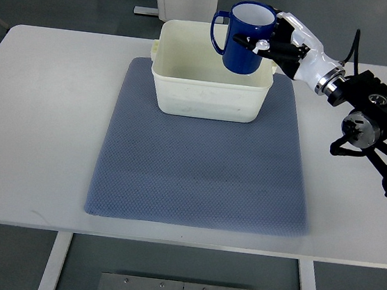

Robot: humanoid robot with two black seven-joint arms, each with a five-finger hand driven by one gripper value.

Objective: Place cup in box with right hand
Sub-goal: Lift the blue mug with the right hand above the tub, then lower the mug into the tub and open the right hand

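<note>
While seemingly above the box (pixel 211 84), right hand (pixel 278 46) grips cup (pixel 244 39).

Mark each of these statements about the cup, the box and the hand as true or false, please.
1. The right hand grips the blue cup. True.
2. The cup lies on its side on the mat. False: it is held upright over the right part of the cream box.
3. The box stands at the far end of the grey-blue mat. True.
4. The cup's handle points toward the robot's right arm. False: it points to the picture's left, away from the hand.
5. The left hand holds the box steady. False: no left hand shows.
</note>
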